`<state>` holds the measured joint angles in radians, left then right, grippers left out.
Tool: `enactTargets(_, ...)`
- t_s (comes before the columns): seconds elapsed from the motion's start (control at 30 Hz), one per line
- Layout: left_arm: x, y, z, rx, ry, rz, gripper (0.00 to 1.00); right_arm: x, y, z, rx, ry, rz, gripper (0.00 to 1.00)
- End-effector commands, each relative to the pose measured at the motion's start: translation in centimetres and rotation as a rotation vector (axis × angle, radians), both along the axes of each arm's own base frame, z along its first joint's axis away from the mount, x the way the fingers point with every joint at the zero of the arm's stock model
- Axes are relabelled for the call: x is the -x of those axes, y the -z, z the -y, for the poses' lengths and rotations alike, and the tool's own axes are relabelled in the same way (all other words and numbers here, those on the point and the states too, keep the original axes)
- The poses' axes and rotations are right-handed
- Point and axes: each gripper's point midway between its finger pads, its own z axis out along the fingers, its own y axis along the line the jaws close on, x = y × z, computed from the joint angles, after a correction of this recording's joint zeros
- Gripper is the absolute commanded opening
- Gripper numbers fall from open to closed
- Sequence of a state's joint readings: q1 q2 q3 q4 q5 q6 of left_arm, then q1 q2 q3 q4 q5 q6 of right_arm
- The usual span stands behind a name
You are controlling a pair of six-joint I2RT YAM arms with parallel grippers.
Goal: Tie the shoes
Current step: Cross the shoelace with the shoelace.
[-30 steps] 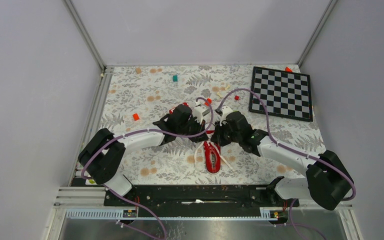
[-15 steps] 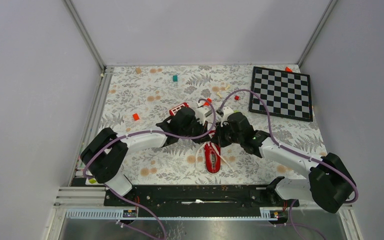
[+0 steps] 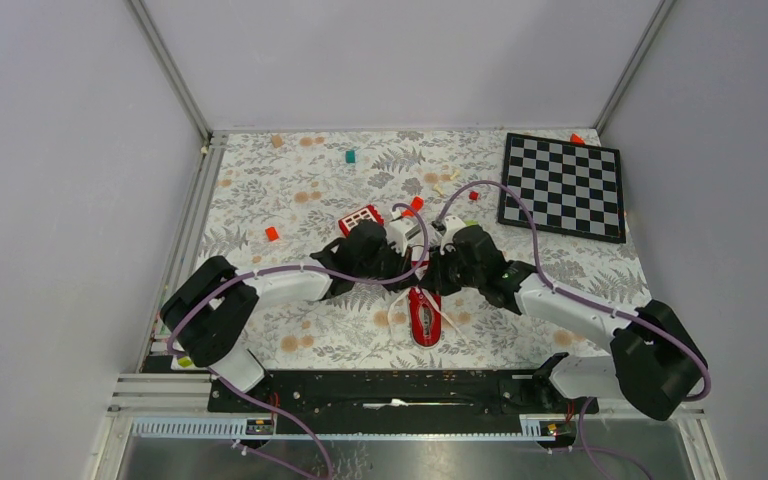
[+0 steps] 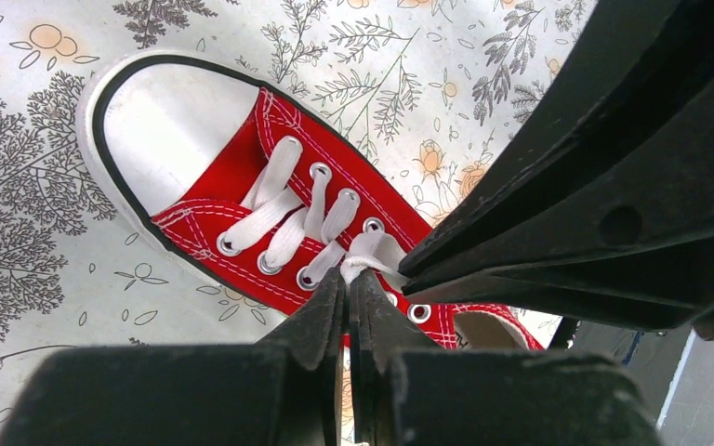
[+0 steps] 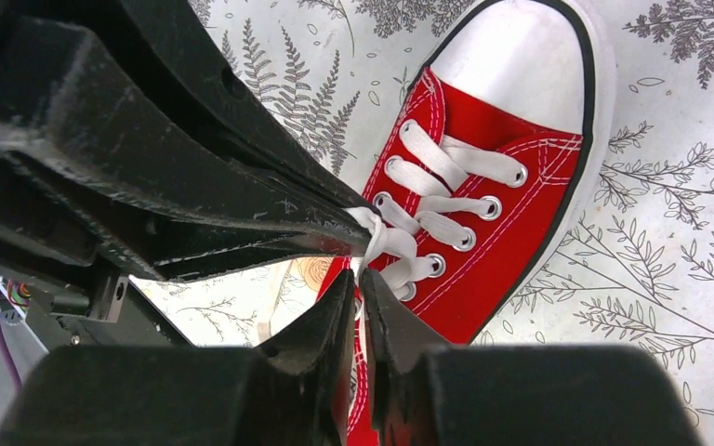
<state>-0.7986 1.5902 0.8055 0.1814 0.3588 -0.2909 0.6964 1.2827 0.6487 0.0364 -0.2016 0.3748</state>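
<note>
Left gripper (image 4: 347, 283), right gripper (image 5: 355, 283) converged over sneaker (image 4: 232, 177) laces (image 4: 284, 214).

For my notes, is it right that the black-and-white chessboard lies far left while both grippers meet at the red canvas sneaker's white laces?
Not quite: the top external view shows the chessboard far right. The left gripper and right gripper meet at the white laces of the red sneaker.

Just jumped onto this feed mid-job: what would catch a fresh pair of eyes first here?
The red sneaker sits near the table's front edge, with the left gripper and right gripper meeting tip to tip over its white laces. The left one is pinched shut on a lace; how firmly the right one holds is unclear. Further back, a chessboard lies in the far right corner.
</note>
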Motion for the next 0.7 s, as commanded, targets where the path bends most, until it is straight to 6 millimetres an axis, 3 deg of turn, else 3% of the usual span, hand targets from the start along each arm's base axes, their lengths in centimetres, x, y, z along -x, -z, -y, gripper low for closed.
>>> enactTargets(0.0,-0.6,-2.8,0.9,0.093,0.006,0.071,0.0,-0.5,-2.0,0.3,-0.022,0.023,0.052,0.16)
enactTargets(0.2,-0.7,-3.1,0.9,0.1,0.008,0.086,0.0,-0.7,-2.5,2.1,0.012,0.072,0.093,0.26)
enactTargets(0.43,-0.8,-3.1,0.9,0.102,0.004,0.091,0.0,-1.9,-1.9,3.9,0.006,0.197,0.076,0.26)
enactTargets(0.67,-0.9,-3.2,0.9,0.1,0.002,0.093,0.0,-2.4,-1.7,2.7,-0.01,0.173,0.022,0.25)
